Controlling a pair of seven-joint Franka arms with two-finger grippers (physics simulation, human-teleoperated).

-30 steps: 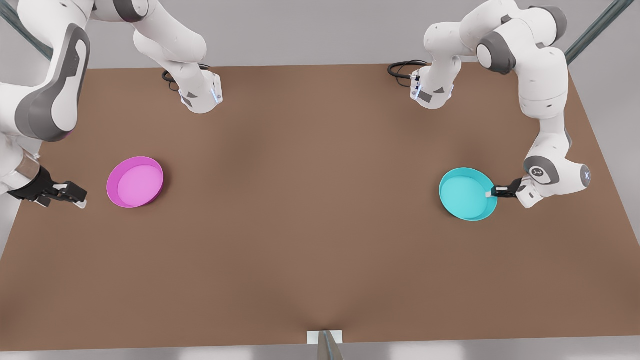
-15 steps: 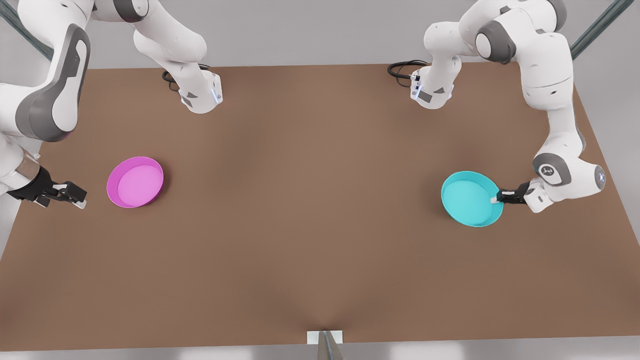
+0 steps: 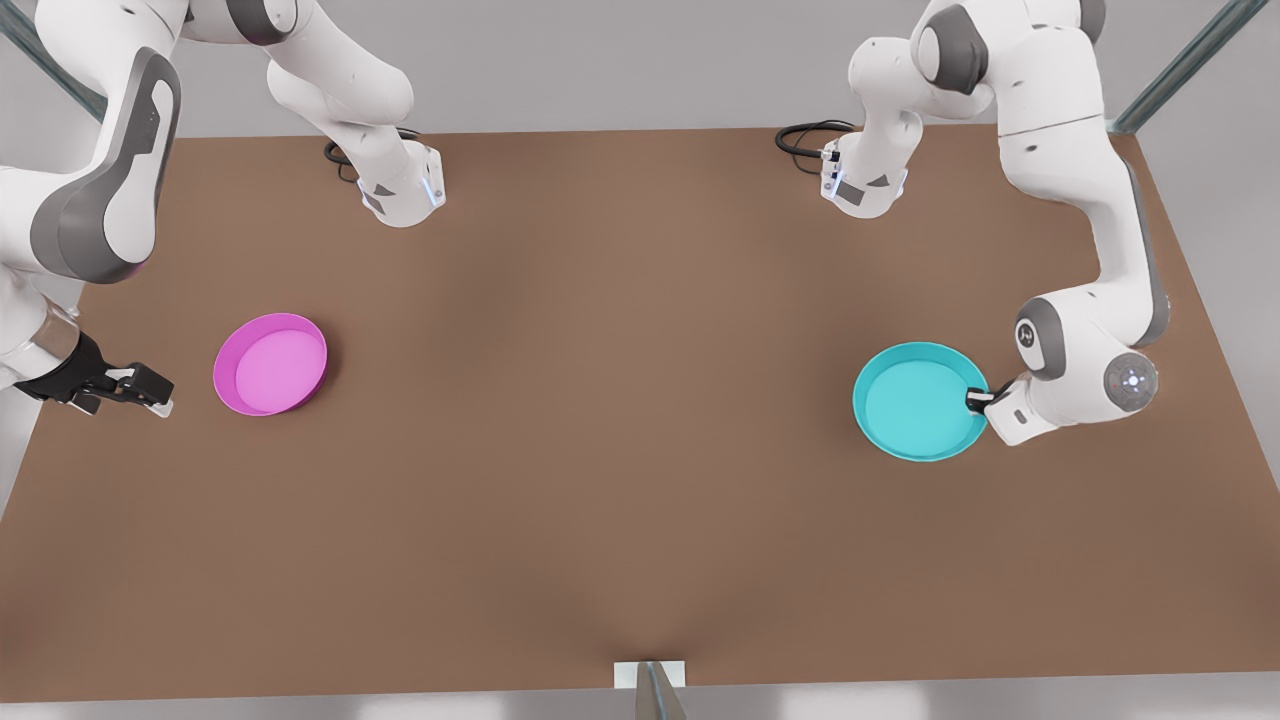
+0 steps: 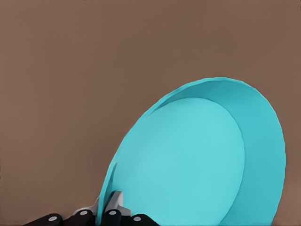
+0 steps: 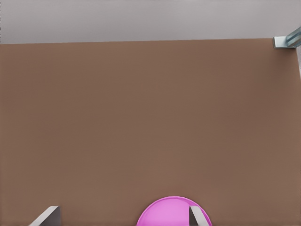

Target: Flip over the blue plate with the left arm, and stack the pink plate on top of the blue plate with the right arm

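Blue plate (image 3: 915, 402) shifted leftward, rim pinched by left gripper (image 3: 978, 400); right gripper (image 3: 150, 392) waits wide.

1. The left gripper (image 3: 978, 400), clamped on the blue plate's (image 3: 918, 402) rim, has rolled its wrist over.
2. The plate slid toward the front view's left and now sits flatter to the camera, inside still showing.

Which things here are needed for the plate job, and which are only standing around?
Needed:
blue plate, rim pinched by left gripper
pink plate, beside open, waiting right gripper

Not needed:
black cables
metal bracket at table edge
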